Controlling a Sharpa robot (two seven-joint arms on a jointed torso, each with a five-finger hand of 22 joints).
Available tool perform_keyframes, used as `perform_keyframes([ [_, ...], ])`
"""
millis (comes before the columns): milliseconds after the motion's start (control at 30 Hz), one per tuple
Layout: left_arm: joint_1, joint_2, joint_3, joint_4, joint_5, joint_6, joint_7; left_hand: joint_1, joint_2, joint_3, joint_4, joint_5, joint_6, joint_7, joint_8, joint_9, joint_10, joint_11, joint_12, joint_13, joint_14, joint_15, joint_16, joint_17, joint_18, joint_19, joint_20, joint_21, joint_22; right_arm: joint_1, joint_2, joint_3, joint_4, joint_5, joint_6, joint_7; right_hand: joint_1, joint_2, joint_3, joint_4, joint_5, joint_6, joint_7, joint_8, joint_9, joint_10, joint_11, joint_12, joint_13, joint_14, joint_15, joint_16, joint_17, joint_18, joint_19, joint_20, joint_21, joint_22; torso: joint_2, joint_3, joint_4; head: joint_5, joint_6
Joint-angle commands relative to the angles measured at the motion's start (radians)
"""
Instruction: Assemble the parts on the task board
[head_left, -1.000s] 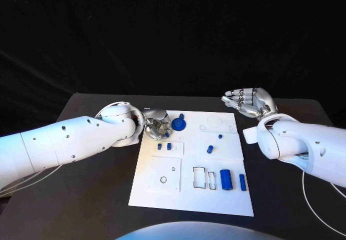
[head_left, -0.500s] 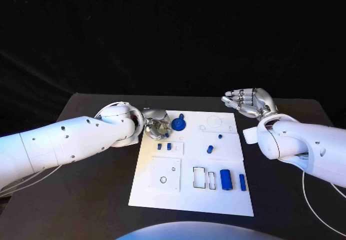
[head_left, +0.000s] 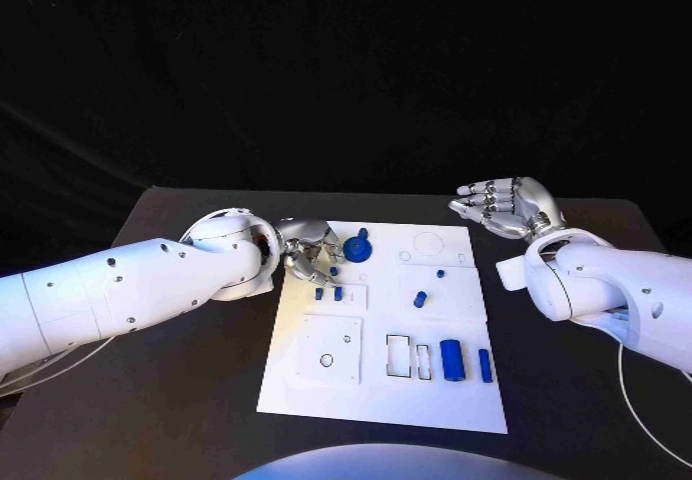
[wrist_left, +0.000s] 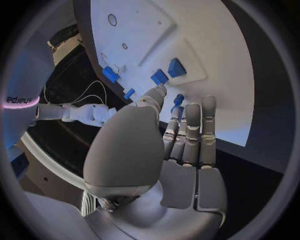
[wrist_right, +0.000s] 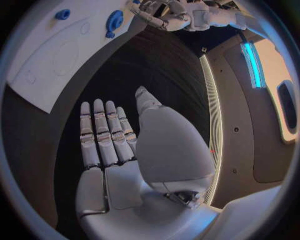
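The white task board (head_left: 378, 395) lies mid-table. My left hand (head_left: 306, 252) hovers over its far left corner, fingers partly curled. A small blue part (head_left: 335, 270) sits right at the fingertips (wrist_left: 177, 114), beside the thumb; I cannot tell whether it is pinched. Two small blue pegs (head_left: 327, 293) stand just nearer on the board, seen close up as blue pegs (wrist_left: 167, 72). A round blue part (head_left: 358, 246) lies to the hand's right. My right hand (head_left: 505, 206) is raised beyond the board's far right corner, fingers spread and holding nothing.
A blue piece (head_left: 420, 297) lies mid-board. A blue cylinder (head_left: 451, 358) and a blue bar (head_left: 485, 365) lie at the near right beside two rectangular slots (head_left: 408, 358). Black table (head_left: 173, 400) surrounds the board. The right hand (wrist_right: 115, 145) hangs over bare table.
My left hand has slid slightly toward me along the board's left edge. The right arm has drifted a little to the right. The parts on the board have not moved.
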Motion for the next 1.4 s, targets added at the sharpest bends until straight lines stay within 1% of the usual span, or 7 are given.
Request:
perform_keyframes([
  [33, -0.001, -0.017, 0.003, 0.018, 0.096, -0.123, 0.096, 0.024, 0.005, -0.021, 0.025, 0.007, 0.007, 0.008, -0.005, -0.004, -0.01, 0.002, 0.01, -0.001, 0.0, 0.005, 0.006, -0.007, 0.01, 0.002, 0.004, -0.004, -0.002, 0.0, -0.009, 0.0, -0.005, -0.202, 0.087, -0.048, 0.029, 0.0, 0.013, -0.024, -0.004, 0.013, -0.003, 0.0, -0.002, 0.007, -0.007, -0.002, 0.0, 0.026, -0.009, 0.014, 0.002, 0.015, 0.045, -0.011, 0.025, 0.008, -0.001, -0.0009, -0.0016, -0.002, 0.0],
  [300, -0.002, -0.084, 0.014, 0.051, 0.377, -0.212, 0.187, 0.072, 0.012, 0.005, 0.061, 0.008, 0.029, 0.034, -0.005, -0.009, -0.015, -0.002, 0.032, -0.001, -0.018, 0.001, -0.009, -0.028, 0.015, -0.018, 0.002, -0.028, -0.025, 0.001, -0.027, 0.0, -0.002, -0.488, 0.255, -0.181, 0.074, -0.038, 0.109, -0.061, -0.003, 0.074, -0.045, 0.022, 0.0, 0.096, -0.054, 0.022, 0.001, 0.208, -0.076, 0.102, 0.069, 0.014, 0.181, -0.079, 0.125, 0.05, -0.002, 0.0014, -0.0014, -0.01, 0.0],
  [400, -0.002, -0.115, 0.019, 0.069, 0.566, -0.227, 0.232, 0.08, 0.016, 0.045, 0.069, 0.008, 0.033, 0.075, -0.009, -0.014, -0.011, -0.005, 0.052, 0.001, -0.038, -0.002, -0.028, -0.045, 0.013, -0.027, -0.001, -0.037, -0.029, 0.002, -0.035, 0.0, 0.008, -0.636, 0.328, -0.258, 0.061, -0.063, 0.133, -0.059, -0.004, 0.087, -0.044, 0.026, 0.001, 0.096, -0.059, 0.015, 0.004, 0.27, -0.093, 0.146, 0.114, 0.013, 0.223, -0.098, 0.169, 0.075, -0.001, 0.0001, -0.0012, -0.021, 0.003],
  [633, -0.001, -0.168, 0.022, 0.1, 1.063, -0.219, 0.335, 0.049, 0.014, 0.172, 0.066, 0.009, 0.024, 0.075, -0.022, -0.026, 0.017, -0.008, 0.138, 0.014, -0.053, -0.007, -0.052, -0.079, 0.015, -0.036, -0.004, -0.058, -0.04, 0.003, -0.046, 0.0, 0.048, -0.913, 0.385, -0.386, 0.027, -0.11, 0.197, -0.05, -0.005, 0.118, -0.079, 0.046, 0.009, 0.179, -0.103, 0.033, 0.024, 0.43, -0.155, 0.433, 0.346, 0.009, 0.345, -0.167, 0.366, 0.211, -0.002, 0.0001, -0.0029, -0.05, 0.001],
  [800, -0.002, -0.186, 0.022, 0.114, 1.235, -0.224, 0.383, 0.023, 0.014, 0.224, 0.064, 0.009, 0.051, 0.066, -0.009, -0.02, 0.058, -0.021, 0.173, 0.019, -0.03, -0.017, -0.053, -0.085, 0.015, -0.018, -0.014, -0.056, -0.042, 0.002, -0.038, 0.0, 0.067, -1.031, 0.41, -0.46, -0.007, -0.134, 0.234, -0.033, -0.006, 0.115, -0.081, 0.051, 0.018, 0.166, -0.1, 0.014, 0.031, 0.416, -0.156, 0.647, 0.498, 0.006, 0.335, -0.173, 0.489, 0.322, -0.001, 0.0005, -0.0008, -0.058, 0.006],
  [1067, -0.002, -0.197, 0.021, 0.118, 1.313, -0.216, 0.409, 0.001, 0.019, 0.256, 0.065, 0.009, 0.061, 0.062, -0.004, -0.015, 0.075, -0.027, 0.188, 0.019, -0.024, -0.022, -0.058, -0.09, 0.015, -0.013, -0.02, -0.061, -0.046, -0.002, -0.018, 0.0, 0.076, -1.105, 0.38, -0.505, -0.017, -0.143, 0.245, -0.031, -0.007, 0.089, -0.072, 0.051, 0.029, 0.139, -0.092, 0.002, 0.032, 0.469, -0.147, 1.103, 0.903, -0.054, 0.463, -0.166, 0.942, 0.8, 0.0, -0.0002, -0.0003, -0.062, 0.009],
  [1400, -0.002, -0.202, 0.02, 0.11, 1.327, -0.207, 0.41, -0.002, 0.018, 0.26, 0.064, 0.009, 0.061, 0.062, -0.003, -0.014, 0.076, -0.027, 0.189, 0.019, -0.024, -0.023, -0.059, -0.091, 0.015, -0.012, -0.02, -0.062, -0.047, -0.012, 0.005, 0.0, 0.074, -1.13, 0.379, -0.518, -0.012, -0.134, 0.256, -0.03, -0.006, 0.091, -0.074, 0.058, 0.037, 0.143, -0.094, 0.007, 0.033, 0.477, -0.147, 1.199, 0.99, -0.071, 0.495, -0.162, 1.053, 0.923, 0.001, -0.0001, 0.0003, -0.06, 0.007],
])
